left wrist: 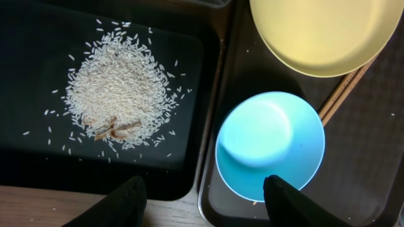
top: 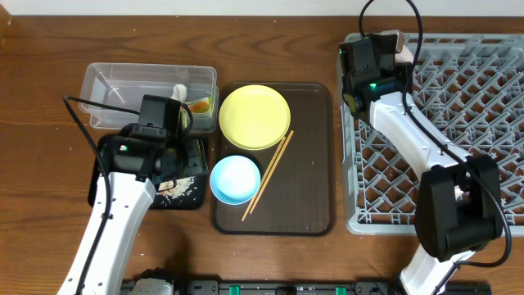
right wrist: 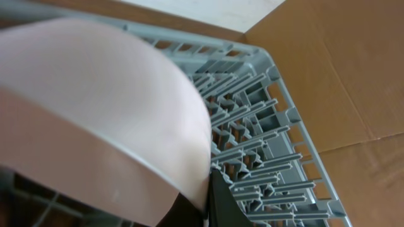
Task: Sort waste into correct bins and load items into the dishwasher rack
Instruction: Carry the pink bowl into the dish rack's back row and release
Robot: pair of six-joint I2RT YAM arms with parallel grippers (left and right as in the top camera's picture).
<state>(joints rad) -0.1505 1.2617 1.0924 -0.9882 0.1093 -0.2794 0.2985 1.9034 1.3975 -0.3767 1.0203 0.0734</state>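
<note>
My right fingers [right wrist: 221,205] are clenched on the rim of a pale bowl [right wrist: 107,94] (or the cup, hard to tell) over the dishwasher rack [right wrist: 265,164] corner. Next, I judge: lower it between pegs, then let go. My left fingers [left wrist: 126,205] hang released above the black tray [left wrist: 38,170].

TEXT: none legible in any view | WRAPPER [top: 201,105]: yellow-green with an orange picture, print too small to read, lying in tub [top: 123,82] | LABELS, NUMBERS, SIGNS: none legible
</note>
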